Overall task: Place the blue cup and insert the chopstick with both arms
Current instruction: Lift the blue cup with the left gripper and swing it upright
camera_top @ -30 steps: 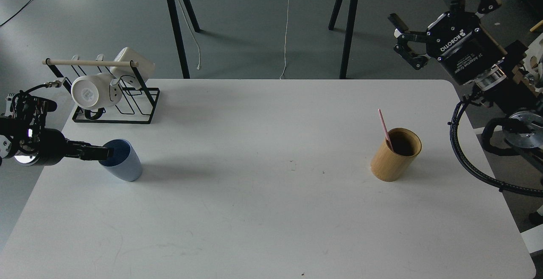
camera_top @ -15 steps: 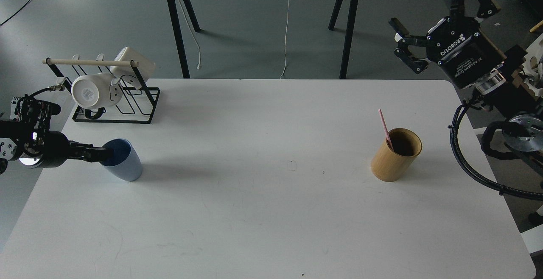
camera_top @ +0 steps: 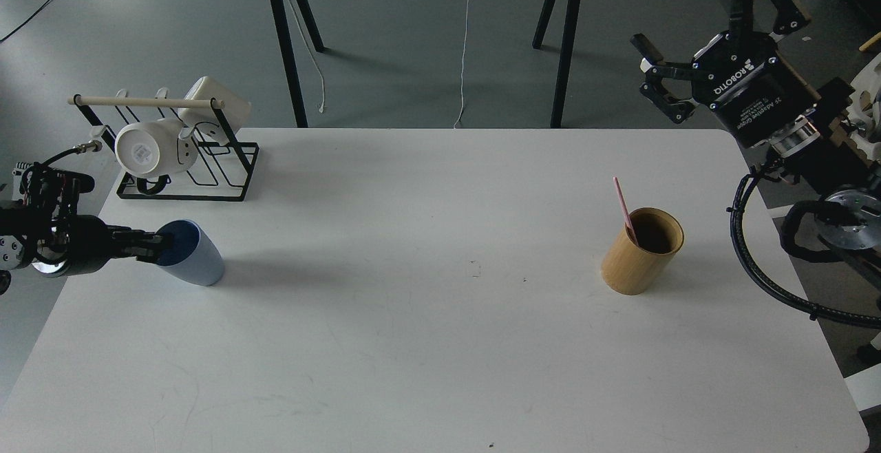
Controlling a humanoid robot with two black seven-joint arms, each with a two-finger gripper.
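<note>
- Two grippers: left gripper [camera_top: 160, 249] pinches the cup [camera_top: 193, 265] rim, cup tilted on table [camera_top: 427, 343].
- Right gripper [camera_top: 681, 33] spread wide, empty, raised.
- Chopstick [camera_top: 623, 209] stands in bamboo holder [camera_top: 637, 260].

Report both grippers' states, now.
Left gripper: shut on the blue cup, fingers pinching its rim.
Right gripper: open, empty, raised off the table's right side.
</note>
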